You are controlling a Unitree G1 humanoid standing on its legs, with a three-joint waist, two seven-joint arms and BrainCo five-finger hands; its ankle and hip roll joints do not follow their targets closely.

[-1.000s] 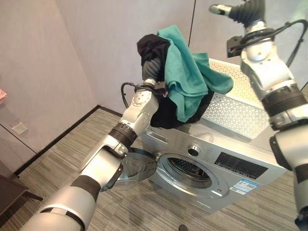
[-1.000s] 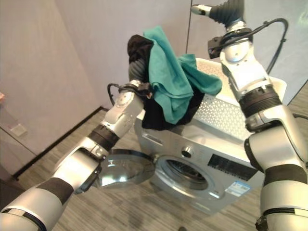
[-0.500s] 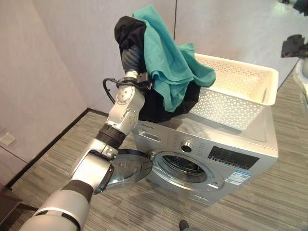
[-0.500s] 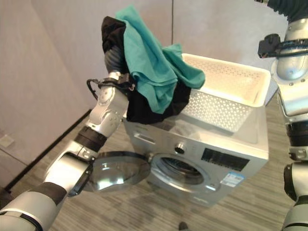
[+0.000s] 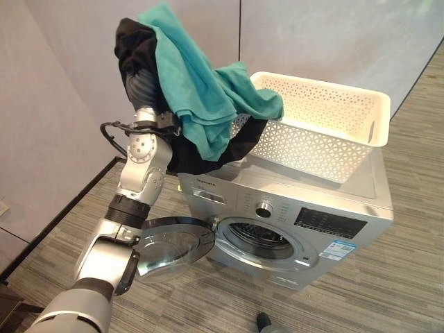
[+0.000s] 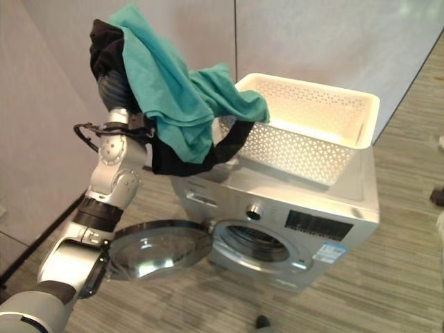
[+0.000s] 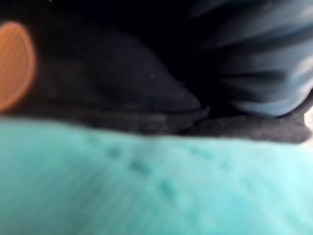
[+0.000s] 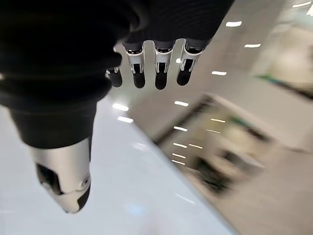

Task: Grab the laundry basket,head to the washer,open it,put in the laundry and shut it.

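A teal cloth and a black cloth are draped over my raised left hand, held above the washer's left corner; their lower ends hang onto the washer top. In the left wrist view the teal cloth and black cloth lie against the hand's ribbed cover and hide its fingers. The white perforated laundry basket stands on top of the silver washer. The washer's round door is swung open to the left, and the drum opening shows. My right hand is open, holding nothing.
Grey walls stand close behind and to the left of the washer, with a dark baseboard along the floor. Striped grey floor spreads in front and to the right of the machine.
The camera has shifted, so the whole scene sits further left and slightly higher. My right arm has gone out of the eye views. The left arm still holds the cloths up above the washer.
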